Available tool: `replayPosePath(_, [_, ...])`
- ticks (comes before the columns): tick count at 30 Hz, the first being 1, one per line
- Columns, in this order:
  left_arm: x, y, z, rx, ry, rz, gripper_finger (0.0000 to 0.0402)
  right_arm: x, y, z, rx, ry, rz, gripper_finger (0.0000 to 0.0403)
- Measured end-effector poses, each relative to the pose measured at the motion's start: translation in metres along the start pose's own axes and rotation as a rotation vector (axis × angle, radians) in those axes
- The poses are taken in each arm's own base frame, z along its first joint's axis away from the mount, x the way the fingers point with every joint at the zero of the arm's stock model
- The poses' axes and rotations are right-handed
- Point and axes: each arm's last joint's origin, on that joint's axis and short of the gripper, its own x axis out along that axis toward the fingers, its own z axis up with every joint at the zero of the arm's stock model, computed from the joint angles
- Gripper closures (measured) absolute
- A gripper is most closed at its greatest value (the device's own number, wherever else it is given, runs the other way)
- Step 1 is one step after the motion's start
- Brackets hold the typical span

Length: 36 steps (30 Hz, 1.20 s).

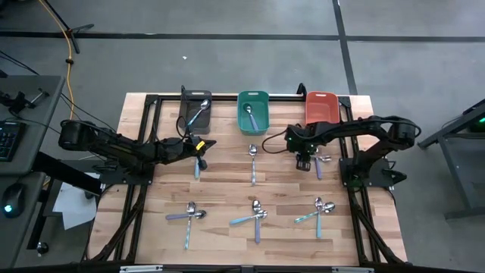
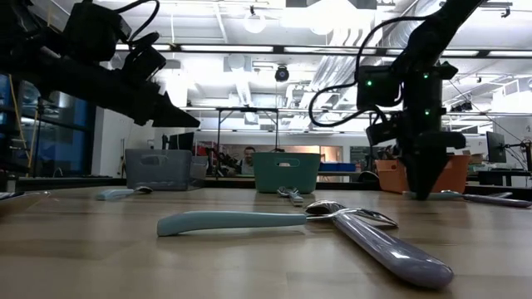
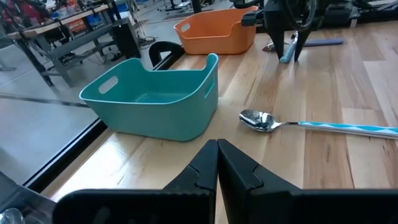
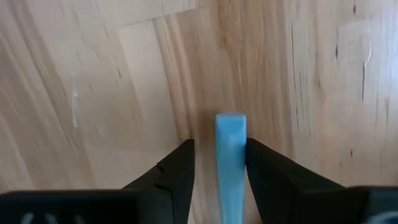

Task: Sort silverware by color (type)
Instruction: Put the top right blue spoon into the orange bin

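Small spoons with pastel handles lie on the wooden table: one (image 1: 198, 165) by my left gripper, one (image 1: 253, 163) mid-table, a lilac one (image 1: 323, 159) by my right gripper, and three crossed pairs (image 1: 188, 216) (image 1: 255, 214) (image 1: 318, 211) along the near side. Another spoon lies in the dark grey bin (image 1: 195, 111), and one in the teal bin (image 1: 253, 112). My left gripper (image 1: 204, 143) (image 3: 217, 146) hovers shut above the table, touching nothing. My right gripper (image 1: 303, 160) (image 4: 219, 142) points down in front of the orange bin (image 1: 321, 106), closing on a light-blue spoon handle. My right gripper has a light-blue spoon handle (image 4: 231, 134) between its two fingers, coming from above and pointing down. The handle lies flat between the fingers, and its squared free end sticks out past the fingertips along the table. The left wrist view shows the handle (image 3: 285, 55) lying on the table between the fingers. The bowl is hidden.
The three bins stand in a row at the table's far edge. In the left wrist view, a blue-handled spoon (image 3: 311, 125) lies to the right of the teal bin (image 3: 155, 102). Bare wood lies between the far spoons and the near pairs.
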Motion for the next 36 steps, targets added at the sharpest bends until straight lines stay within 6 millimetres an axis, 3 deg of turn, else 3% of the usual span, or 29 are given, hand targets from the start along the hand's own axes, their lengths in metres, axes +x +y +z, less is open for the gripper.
replayPosePath(10, [0.000, 0.000, 0.000, 0.016, -0.002, 0.000, 0.0399, 0.000, 0.000, 0.001, 0.018, -0.007, -0.006, 0.0355])
replayPosePath(19, [0.000, 0.000, 0.000, 0.020, -0.002, 0.000, 0.0399, -0.008, -0.001, 0.011, 0.024, -0.009, -0.009, 0.0368])
replayPosePath(27, [0.000, 0.000, 0.000, 0.043, -0.001, 0.000, 0.0399, -0.031, -0.002, 0.034, 0.008, -0.075, -0.020, 0.0368])
replayPosePath(36, [0.000, 0.000, 0.000, 0.036, 0.002, -0.002, 0.0399, -0.075, -0.005, 0.061, 0.045, -0.161, -0.020, 0.0368])
